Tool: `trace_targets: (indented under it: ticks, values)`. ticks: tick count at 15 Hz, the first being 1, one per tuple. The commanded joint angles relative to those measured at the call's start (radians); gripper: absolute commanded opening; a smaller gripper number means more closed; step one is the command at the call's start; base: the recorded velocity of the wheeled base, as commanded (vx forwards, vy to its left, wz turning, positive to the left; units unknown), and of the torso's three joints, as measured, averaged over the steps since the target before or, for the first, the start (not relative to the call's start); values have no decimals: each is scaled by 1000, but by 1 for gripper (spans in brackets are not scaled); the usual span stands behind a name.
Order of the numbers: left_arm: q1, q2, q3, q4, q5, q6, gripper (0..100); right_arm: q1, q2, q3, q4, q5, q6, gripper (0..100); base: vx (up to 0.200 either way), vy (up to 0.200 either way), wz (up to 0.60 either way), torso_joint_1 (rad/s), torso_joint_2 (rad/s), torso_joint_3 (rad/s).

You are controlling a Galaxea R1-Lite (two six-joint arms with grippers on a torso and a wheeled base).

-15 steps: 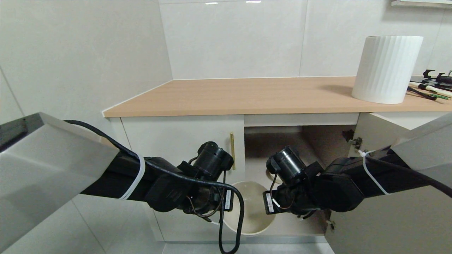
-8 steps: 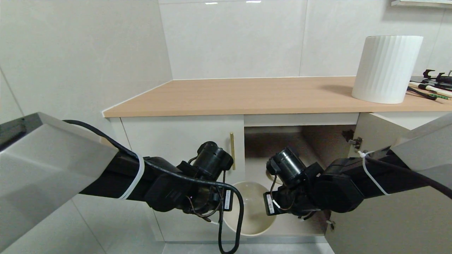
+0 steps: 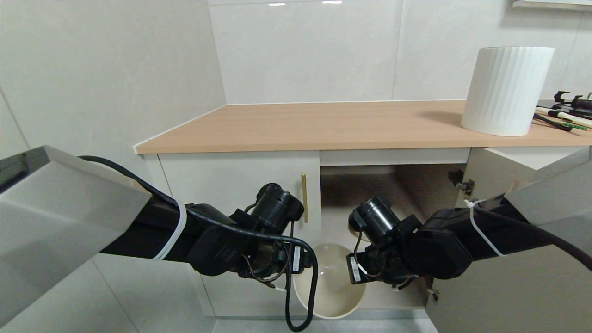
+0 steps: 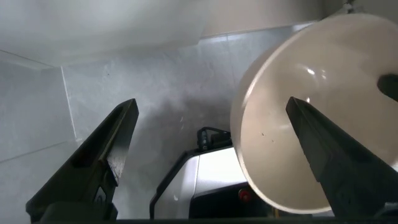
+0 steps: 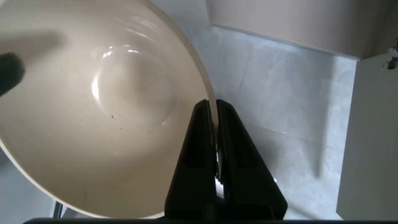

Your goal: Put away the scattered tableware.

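Note:
A cream bowl hangs tilted in front of the open lower cabinet, low between my two wrists. My right gripper is shut on the bowl's rim, one finger inside and one outside. My left gripper stands wide open beside the bowl. One of its fingers lies across the bowl's inner face; I cannot tell whether it touches. The other finger is out over the tiled floor.
The cabinet's right door stands open; the left door with its gold handle is closed. On the wooden counter stand a white ribbed cylinder and some utensils at the far right. Grey floor tiles lie below.
Both arms have stayed at about the same height, and the bowl has come lower and tipped its opening more upward. The right gripper's hold on the rim has not changed.

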Motion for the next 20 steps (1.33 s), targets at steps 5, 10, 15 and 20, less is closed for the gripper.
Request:
trace_targets:
  ticks: [5,10,15,20]
  values:
    - [0,-18,1,-1,-1,-2,100,-195,68,11,-114,-49,1,0,0,0,0,0,0,0]
    - [2,-20,1,-1,-1,-2,100,-326,197,-35,-382,-60,4,0,0,0,0,0,0,0]
    - [2,-18,1,-3,-1,-2,100,-398,313,-190,-397,-100,70,0,0,0,0,0,0,0]
    - [2,-18,-1,-3,-1,-2,100,-428,384,-293,-385,-101,82,0,0,0,0,0,0,0]
